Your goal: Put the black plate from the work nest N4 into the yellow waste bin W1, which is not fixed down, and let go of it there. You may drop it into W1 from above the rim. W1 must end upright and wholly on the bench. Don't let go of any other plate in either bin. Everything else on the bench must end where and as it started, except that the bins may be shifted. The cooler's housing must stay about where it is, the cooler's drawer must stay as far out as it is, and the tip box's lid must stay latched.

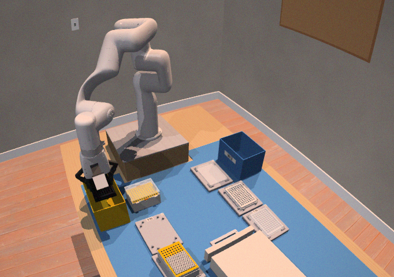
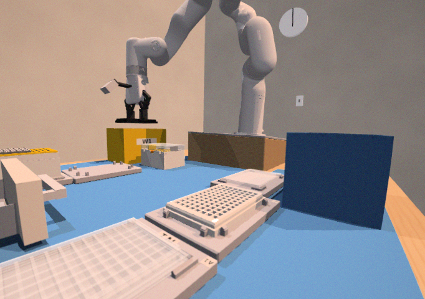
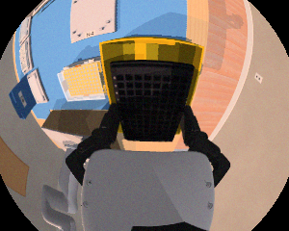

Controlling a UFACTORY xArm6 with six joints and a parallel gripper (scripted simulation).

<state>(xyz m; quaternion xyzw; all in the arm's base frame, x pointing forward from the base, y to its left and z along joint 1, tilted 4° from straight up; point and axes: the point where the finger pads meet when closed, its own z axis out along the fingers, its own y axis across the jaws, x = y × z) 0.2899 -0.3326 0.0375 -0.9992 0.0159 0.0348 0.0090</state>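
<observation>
Pinching the black plate (image 1: 106, 195) (image 2: 136, 121) (image 3: 150, 98) between its fingers, the gripper (image 1: 103, 190) (image 2: 136, 118) (image 3: 150, 112) hangs over W1 (image 1: 115, 216) (image 2: 114, 143) (image 3: 141, 42), the plate above the rim and the bin upright.

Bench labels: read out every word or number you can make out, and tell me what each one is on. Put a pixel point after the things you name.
"W1": yellow bin (image 1: 114, 218) (image 2: 114, 144) (image 3: 151, 41).
"N4": bare nest (image 1: 158, 233) (image 2: 101, 172) (image 3: 93, 16).
"A1": corner of the nest under the clear-lidded plate (image 1: 266, 221) (image 2: 78, 259), nearest the exterior camera.
Too blurred to read: the other mark on that nest, and the label on the blue bin (image 1: 253, 164) (image 2: 336, 179) (image 3: 15, 98).
</observation>
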